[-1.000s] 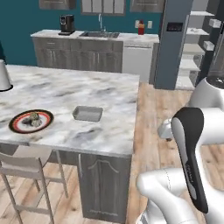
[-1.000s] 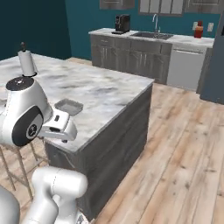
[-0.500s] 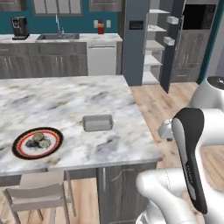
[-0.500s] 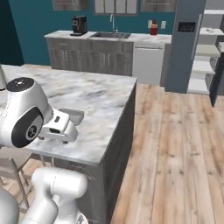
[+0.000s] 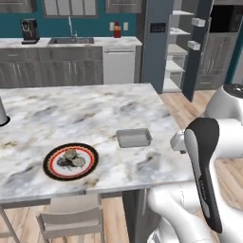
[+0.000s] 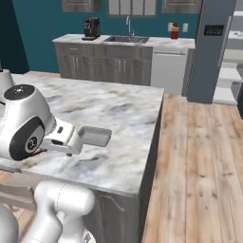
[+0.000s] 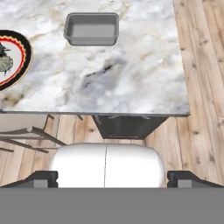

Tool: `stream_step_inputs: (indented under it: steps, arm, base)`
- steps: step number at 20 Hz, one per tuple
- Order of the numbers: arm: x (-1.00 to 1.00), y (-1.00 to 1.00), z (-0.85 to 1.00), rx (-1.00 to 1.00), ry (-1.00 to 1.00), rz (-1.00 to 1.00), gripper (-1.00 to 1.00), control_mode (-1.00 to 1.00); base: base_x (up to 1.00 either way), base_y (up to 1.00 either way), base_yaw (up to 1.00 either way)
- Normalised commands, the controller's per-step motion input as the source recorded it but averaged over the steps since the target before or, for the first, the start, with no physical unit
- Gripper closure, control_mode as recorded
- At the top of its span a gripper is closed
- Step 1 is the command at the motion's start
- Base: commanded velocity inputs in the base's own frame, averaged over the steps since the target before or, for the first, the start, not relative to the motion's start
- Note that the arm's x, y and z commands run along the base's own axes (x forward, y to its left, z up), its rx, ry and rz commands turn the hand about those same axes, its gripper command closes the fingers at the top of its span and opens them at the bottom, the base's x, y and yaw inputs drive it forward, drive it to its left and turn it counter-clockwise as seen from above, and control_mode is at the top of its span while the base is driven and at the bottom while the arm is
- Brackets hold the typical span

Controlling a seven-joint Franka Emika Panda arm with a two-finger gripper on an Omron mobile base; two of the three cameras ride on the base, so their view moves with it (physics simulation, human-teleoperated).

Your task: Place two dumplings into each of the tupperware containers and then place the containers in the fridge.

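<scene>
Clearly the jaws stand wide and empty, so the first job is a dumpling: come down over the dumplings on the red-rimmed plate at 9 o'clock of the tupperware container, both on the marble bench. From the left base view the open fridge shelves show; the hand view cuts the plate at its edge

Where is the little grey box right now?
In the left base view the tupperware container sits empty on the marble island counter, near its right edge, just right of the plate holding the dumplings.
</scene>
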Motion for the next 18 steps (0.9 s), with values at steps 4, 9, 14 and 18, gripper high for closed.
stream_step_inputs:
  steps: [4,9,14,18]
  arm:
    - [0.0,0.0,0.0,0.0,0.0,0.0,-1.0,1.0]
    - [0.0,0.0,0.0,0.0,0.0,0.0,-1.0,1.0]
    - [0.0,0.0,0.0,0.0,0.0,0.0,-1.0,1.0]
    - [0.0,0.0,0.0,0.0,0.0,0.0,-1.0,1.0]
  base:
    - [0.33,0.41,-0.04]
    - [0.1,0.1,-0.02]
    - [0.0,0.0,0.0]
    - [0.0,0.0,0.0]
